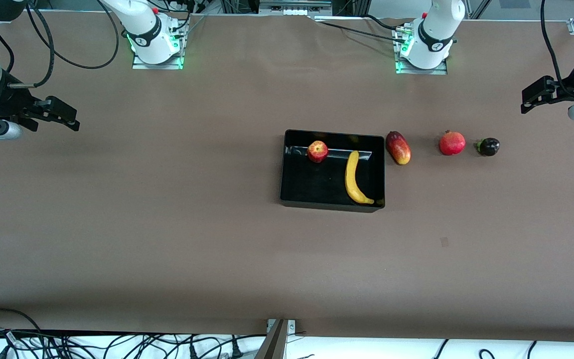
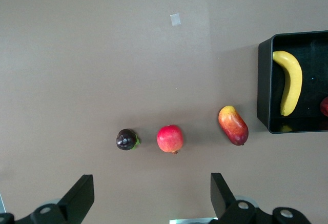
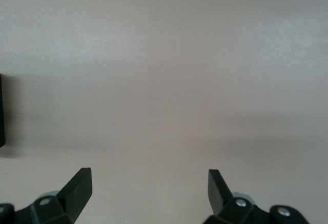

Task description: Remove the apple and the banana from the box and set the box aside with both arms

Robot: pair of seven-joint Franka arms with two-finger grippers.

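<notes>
The black box (image 1: 332, 205) sits mid-table. The small red apple (image 1: 318, 151) lies in it near the wall toward the arms' bases. The yellow banana (image 1: 354, 179) lies along the wall toward the left arm's end. The left wrist view shows the box (image 2: 263, 85), the banana (image 2: 290, 80) and a sliver of the apple (image 2: 324, 107). My left gripper (image 1: 528, 98) (image 2: 152, 198) hangs open and empty over the left arm's end of the table. My right gripper (image 1: 70, 118) (image 3: 149, 193) hangs open and empty over bare table at the right arm's end.
Three other fruits lie in a row beside the box toward the left arm's end: an oblong red-yellow fruit (image 1: 398, 147) (image 2: 233, 125), a round red fruit with a crown tip (image 1: 452, 143) (image 2: 170, 138), and a small dark fruit (image 1: 488, 146) (image 2: 126, 139). Cables run along the table's front edge.
</notes>
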